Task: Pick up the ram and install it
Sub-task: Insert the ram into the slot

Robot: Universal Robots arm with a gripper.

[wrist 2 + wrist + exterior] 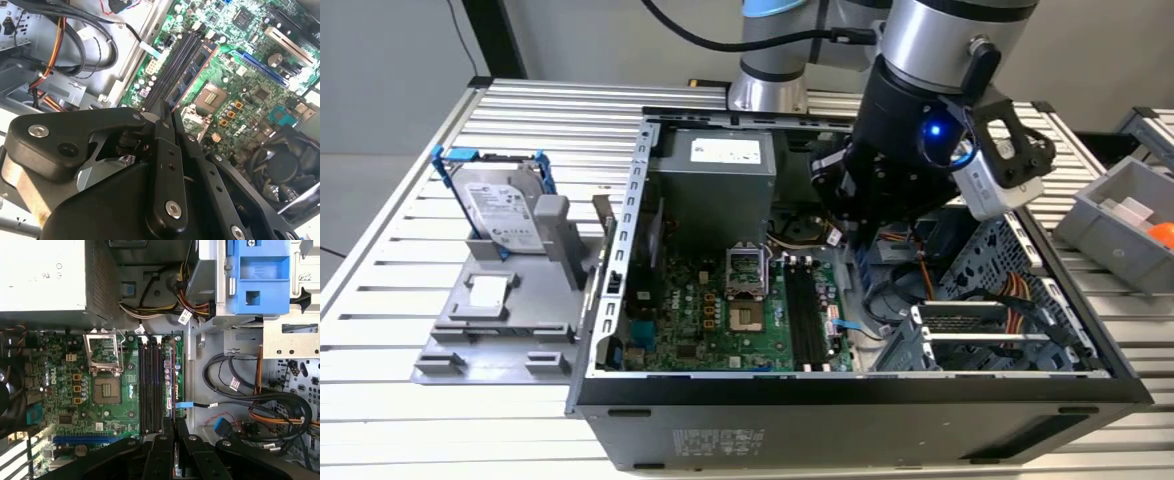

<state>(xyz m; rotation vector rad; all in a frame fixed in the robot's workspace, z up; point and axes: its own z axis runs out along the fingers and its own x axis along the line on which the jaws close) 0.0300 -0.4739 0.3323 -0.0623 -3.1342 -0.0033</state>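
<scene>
Ram (192, 70) above board, long axis parallel to slots, between claw's fingertips; claw closed, gripping ram.

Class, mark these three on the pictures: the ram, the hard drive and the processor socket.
ram (194, 70), second wrist view, on its chips midway along the stick.
hard drive (500, 205), exterior view, on its labelled face.
processor socket (106, 390), first wrist view, on its square centre.
</scene>
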